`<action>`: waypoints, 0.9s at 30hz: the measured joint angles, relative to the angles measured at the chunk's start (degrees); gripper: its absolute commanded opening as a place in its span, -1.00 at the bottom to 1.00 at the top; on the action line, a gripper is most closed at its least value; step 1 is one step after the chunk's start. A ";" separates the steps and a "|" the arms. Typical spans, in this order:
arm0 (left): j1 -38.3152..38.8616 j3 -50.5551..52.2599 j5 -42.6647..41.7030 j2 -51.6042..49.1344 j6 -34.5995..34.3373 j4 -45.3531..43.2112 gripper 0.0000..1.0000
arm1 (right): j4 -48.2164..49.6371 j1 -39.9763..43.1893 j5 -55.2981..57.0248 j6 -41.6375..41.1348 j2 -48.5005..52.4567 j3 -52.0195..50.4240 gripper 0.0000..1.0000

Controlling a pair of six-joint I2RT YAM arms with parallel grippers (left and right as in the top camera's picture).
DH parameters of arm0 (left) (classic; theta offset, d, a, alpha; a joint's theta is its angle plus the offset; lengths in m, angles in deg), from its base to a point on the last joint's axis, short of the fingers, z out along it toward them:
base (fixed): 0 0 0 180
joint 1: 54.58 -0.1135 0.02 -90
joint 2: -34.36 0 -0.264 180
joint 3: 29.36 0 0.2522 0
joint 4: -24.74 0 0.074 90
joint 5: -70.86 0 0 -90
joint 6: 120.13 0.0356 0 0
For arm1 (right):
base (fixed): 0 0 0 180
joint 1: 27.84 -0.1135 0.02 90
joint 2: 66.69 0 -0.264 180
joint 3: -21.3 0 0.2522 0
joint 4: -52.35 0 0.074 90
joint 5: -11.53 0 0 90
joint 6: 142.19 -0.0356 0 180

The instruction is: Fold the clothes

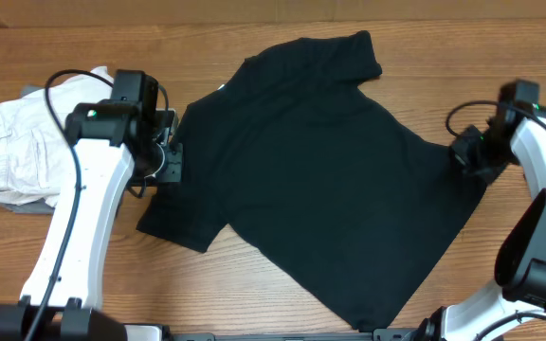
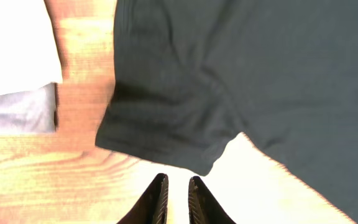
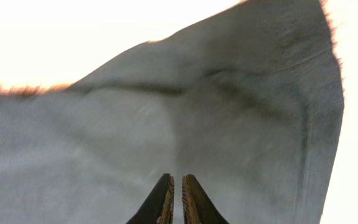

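A wooden table (image 1: 207,294) carries the black T-shirt (image 1: 320,161), spread flat and askew at its middle. A folded off-white garment (image 1: 12,152) lies left. The left gripper (image 2: 178,178) is a crack apart, empty, just short of a sleeve. The right gripper (image 3: 177,179) is together over the shirt.

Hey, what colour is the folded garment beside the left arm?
Off-white and plain. The folded garment shows best in the overhead view.
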 measured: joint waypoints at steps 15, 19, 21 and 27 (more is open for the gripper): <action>-0.02 0.02 -7.54 1.97 1.25 -3.98 0.22 | 21.09 1.36 -5.49 -11.13 4.72 -8.92 -0.92; -0.02 0.02 -8.15 1.97 1.31 -5.62 0.30 | 32.79 1.14 -12.02 -12.57 8.00 -8.52 -0.92; -0.02 0.02 -8.22 1.97 1.31 -6.84 0.37 | 37.79 0.33 -15.67 -12.96 10.32 -7.61 -0.92; -0.02 0.02 -8.35 1.97 1.33 -8.28 0.46 | 33.86 -5.27 -18.12 -11.85 14.10 0.85 -0.92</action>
